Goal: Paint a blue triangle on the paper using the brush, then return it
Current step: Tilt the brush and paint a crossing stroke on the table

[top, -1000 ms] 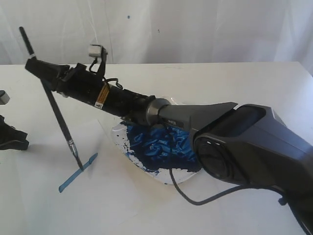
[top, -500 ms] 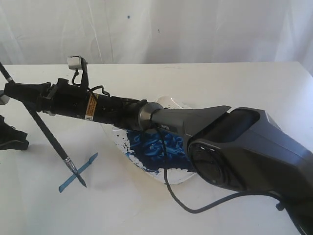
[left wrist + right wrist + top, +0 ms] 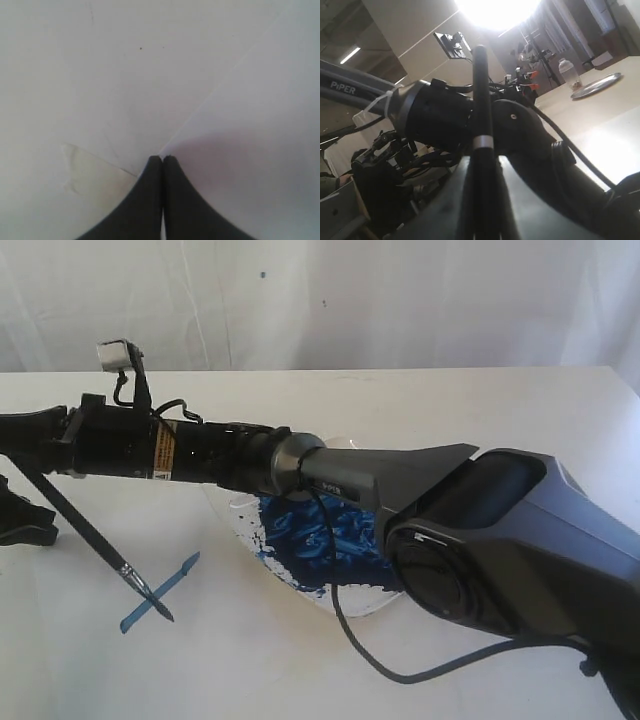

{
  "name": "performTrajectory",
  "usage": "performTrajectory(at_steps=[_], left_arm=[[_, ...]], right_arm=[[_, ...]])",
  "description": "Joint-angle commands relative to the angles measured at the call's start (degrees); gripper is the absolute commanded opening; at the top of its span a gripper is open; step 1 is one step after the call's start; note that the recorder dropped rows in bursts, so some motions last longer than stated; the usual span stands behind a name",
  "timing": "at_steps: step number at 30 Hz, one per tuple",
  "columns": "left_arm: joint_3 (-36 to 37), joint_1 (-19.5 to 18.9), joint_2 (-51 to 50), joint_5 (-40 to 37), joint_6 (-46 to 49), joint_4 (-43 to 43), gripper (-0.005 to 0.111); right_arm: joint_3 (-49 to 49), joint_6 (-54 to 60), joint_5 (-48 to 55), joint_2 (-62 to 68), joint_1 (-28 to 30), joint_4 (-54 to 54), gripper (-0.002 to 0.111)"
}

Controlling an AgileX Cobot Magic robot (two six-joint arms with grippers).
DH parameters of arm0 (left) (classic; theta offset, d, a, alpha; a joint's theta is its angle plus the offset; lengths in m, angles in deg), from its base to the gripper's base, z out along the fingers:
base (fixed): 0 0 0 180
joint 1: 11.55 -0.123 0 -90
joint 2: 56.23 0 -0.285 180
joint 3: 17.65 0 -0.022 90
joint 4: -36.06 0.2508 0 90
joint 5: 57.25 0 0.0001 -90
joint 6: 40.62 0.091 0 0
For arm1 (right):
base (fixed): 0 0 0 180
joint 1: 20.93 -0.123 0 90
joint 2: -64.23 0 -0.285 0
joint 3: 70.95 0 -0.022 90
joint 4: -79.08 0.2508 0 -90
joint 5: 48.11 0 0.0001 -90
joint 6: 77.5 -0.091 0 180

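Counter (image 3: 480,400): right arm (image 3: 400,490) spans toward left edge. Paper (image 3: 205,615) near front-left corner. Paint dish (image 3: 320,540) mid-counter. Left claw (image 3: 162,161) clenched at paper's edge. Right claw (image 3: 482,172) grasping brush (image 3: 85,530), tip on blue line (image 3: 178,575), one stroke so far. Risk: slanted brush drags and shifts paper, so corners miss.

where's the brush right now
Exterior view, lower left: the brush slants down from the right tool, its tip at the blue stroke, left of the paint dish.
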Motion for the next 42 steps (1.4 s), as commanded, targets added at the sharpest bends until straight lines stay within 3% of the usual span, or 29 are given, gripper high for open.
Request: performTrajectory(at_steps=[1, 11, 16, 23, 31, 38, 42], left_arm=[[0.29, -0.19, -0.14, -0.13, 0.1, -0.29, 0.0], [0.29, -0.19, -0.14, -0.24, 0.1, -0.29, 0.0], [0.29, -0.19, -0.14, -0.53, 0.1, -0.55, 0.0], [0.29, -0.19, -0.14, -0.74, 0.1, -0.55, 0.0], [0.29, -0.19, -0.14, -0.87, 0.1, -1.88, 0.0], [0.29, -0.19, -0.14, -0.87, 0.1, -2.25, 0.0], [0.29, -0.19, -0.14, -0.87, 0.1, -2.25, 0.0]], right_arm=[[-0.1, -2.11, -0.81, -1.48, 0.07, -0.89, 0.0], [-0.1, -4.16, -0.05, -4.92, 2.88, -3.46, 0.0], [-0.1, -6.3, 18.49, -11.34, 2.74, -13.85, 0.0], [1.22, -12.89, 26.85, -17.29, 1.76, -20.37, 0.0], [9.95, -23.72, 39.51, -24.71, 0.43, -38.16, 0.0], [21.15, -19.69, 39.91, -30.35, 0.43, -36.18, 0.0], [28.24, -6.67, 38.21, -30.84, 0.43, -21.28, 0.0]])
